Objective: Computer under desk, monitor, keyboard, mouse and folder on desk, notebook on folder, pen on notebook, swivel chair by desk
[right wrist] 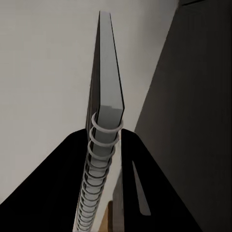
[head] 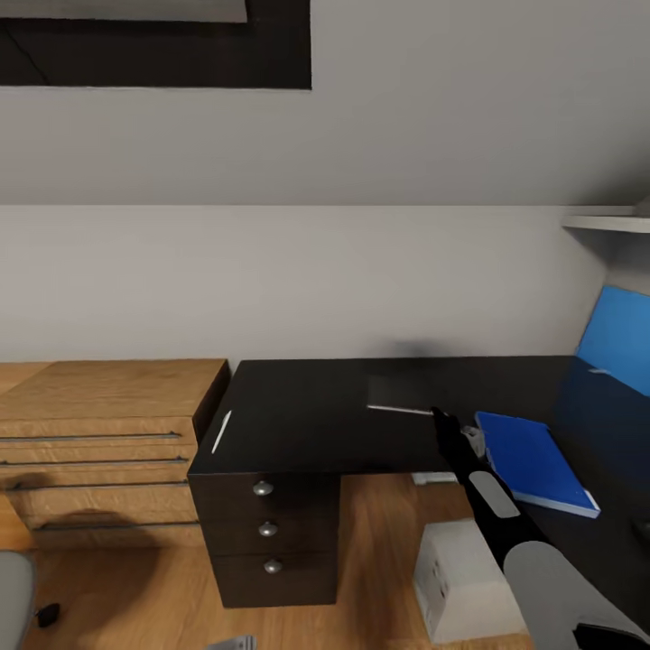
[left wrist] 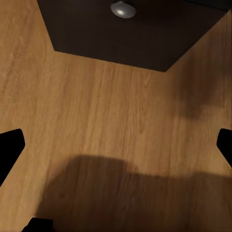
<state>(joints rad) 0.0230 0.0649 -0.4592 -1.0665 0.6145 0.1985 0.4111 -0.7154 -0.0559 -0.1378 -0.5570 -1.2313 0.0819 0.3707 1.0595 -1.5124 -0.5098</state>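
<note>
My right gripper (head: 441, 417) is shut on a dark spiral-bound notebook (head: 398, 394) and holds it just over the middle of the black desk (head: 307, 424). The right wrist view shows the notebook (right wrist: 107, 72) edge-on between the black fingers (right wrist: 72, 159). A blue folder (head: 534, 462) lies on the desk just right of that gripper. The white pen (head: 221, 431) lies near the desk's left edge. The monitor's blue screen (head: 623, 338) stands at the far right, and the white computer (head: 462, 578) sits under the desk. My left gripper (left wrist: 116, 145) hangs open over the wooden floor.
A wooden dresser (head: 99, 433) stands against the desk's left side. The desk's drawer unit (head: 266, 533) has three round knobs, and the lowest knob (left wrist: 123, 8) also appears in the left wrist view. A grey shape (head: 13, 591) sits at the bottom-left corner. A white shelf (head: 609, 221) juts out at upper right.
</note>
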